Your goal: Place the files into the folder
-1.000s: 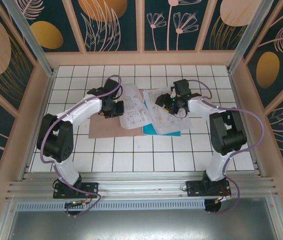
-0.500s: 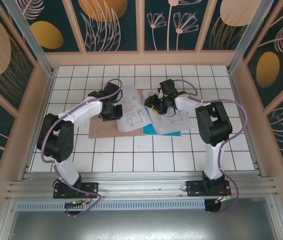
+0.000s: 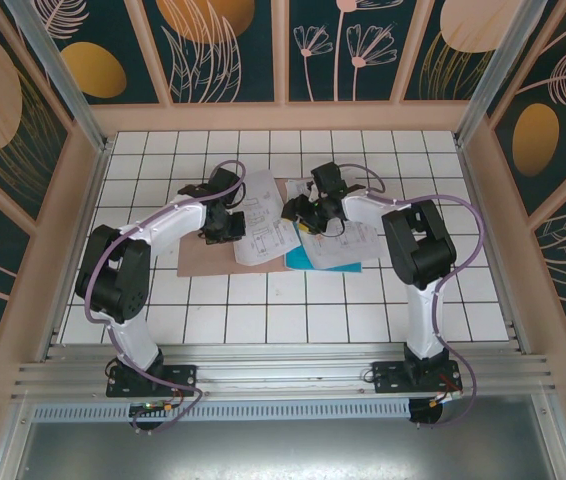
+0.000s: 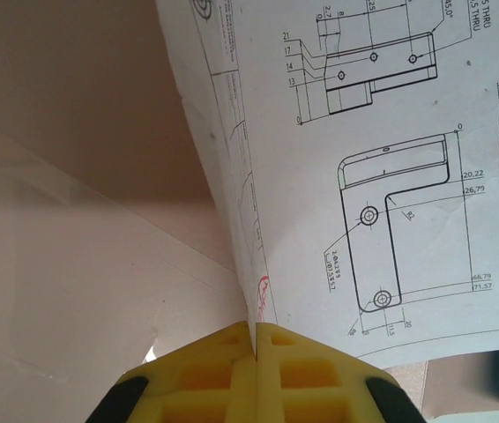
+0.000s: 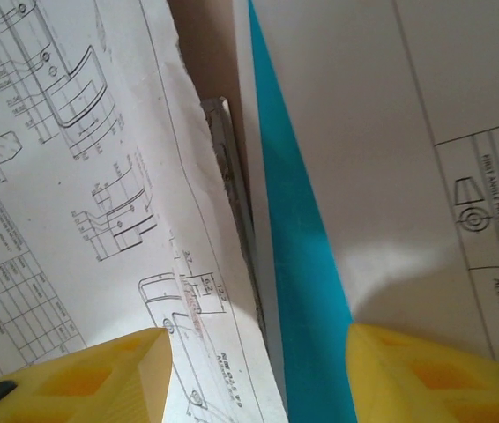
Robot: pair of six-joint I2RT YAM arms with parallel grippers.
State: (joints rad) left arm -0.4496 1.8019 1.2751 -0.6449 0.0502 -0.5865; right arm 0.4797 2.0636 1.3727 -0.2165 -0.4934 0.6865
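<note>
My left pincer (image 4: 254,330) was clenched on the edge of a white sheet of black line drawings (image 4: 391,132), where I read "20.22", "26.79" and "71.57". My right pincer (image 5: 258,352) hung released over a plain cyan-blue sheet (image 5: 298,256) and a white title-block sheet (image 5: 408,106) reading "ALUMINUM" and "FIRST ANGLE PROJECTION". From above, these files overlapped the 3 o'clock side of the flat pinkish-brown card folder (image 3: 203,262) on the white tiled surface (image 3: 263,310).

Matt white printed paper files (image 4: 391,176); matt cyan sheet (image 5: 294,264); matt kraft-card folder (image 3: 203,262); smooth white tiled worktop (image 3: 263,310).
</note>
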